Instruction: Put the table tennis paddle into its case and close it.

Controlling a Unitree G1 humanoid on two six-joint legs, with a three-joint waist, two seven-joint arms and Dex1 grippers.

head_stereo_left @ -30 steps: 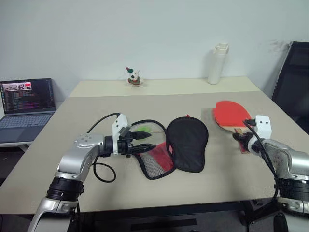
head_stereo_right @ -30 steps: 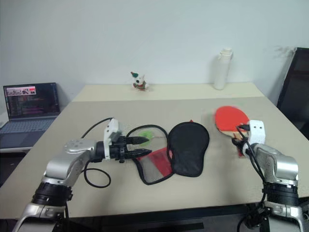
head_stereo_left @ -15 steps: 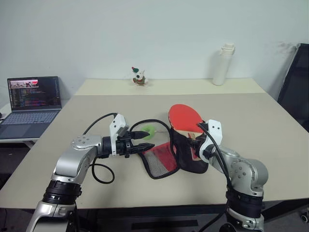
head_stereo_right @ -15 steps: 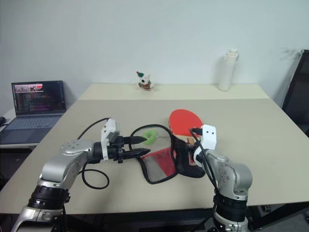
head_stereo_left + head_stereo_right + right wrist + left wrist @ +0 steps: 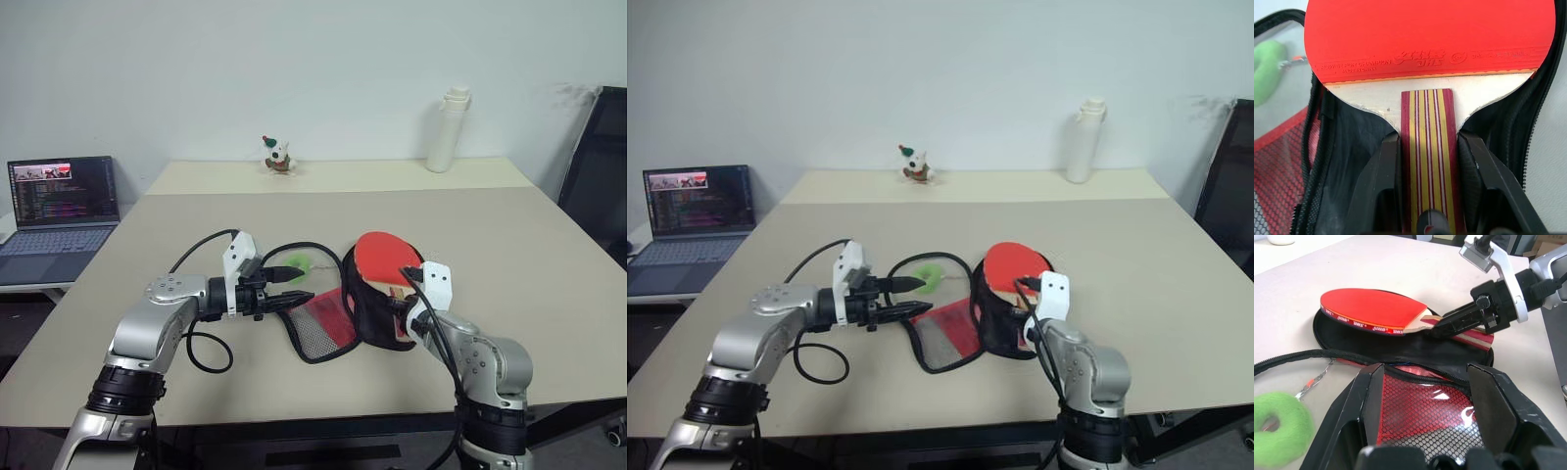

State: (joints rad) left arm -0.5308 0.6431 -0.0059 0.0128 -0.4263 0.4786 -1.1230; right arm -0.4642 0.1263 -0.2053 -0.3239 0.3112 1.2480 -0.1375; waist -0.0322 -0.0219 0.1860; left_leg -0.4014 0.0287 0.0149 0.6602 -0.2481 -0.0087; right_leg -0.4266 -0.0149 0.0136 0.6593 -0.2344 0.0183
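Right gripper (image 5: 1425,161): its two black fingers are clamped on either side of the striped wooden handle of the table tennis paddle (image 5: 384,260), which is held off the table with its red face up.
Table tennis paddle position: the blade is held just above the black half of the case (image 5: 377,318), with the round red head reaching past the far rim of that half; whether the blade rests on the lining cannot be told.
Left gripper (image 5: 306,286): its fingers are seen spread apart above the mesh flap (image 5: 1425,411), which lies on the table below them; the flap is not pinched.
Case: it is laid open on the table (image 5: 529,255), near the front edge, between the two grippers. The black half lies toward the right arm, and the mesh panel with red lining lies toward the left arm. The zip edge is seen curving out from the mesh panel as a loop.
Green charm (image 5: 297,262): a fuzzy ring is seen on the table just beyond the left fingertips, inside the loop of the zip edge.
Laptop (image 5: 59,201): it is stood open on a lower surface off the table's left side.
Small figure (image 5: 275,155): it is set at the far edge of the table.
White bottle (image 5: 444,129): it is stood upright at the far edge, well apart from the figure.
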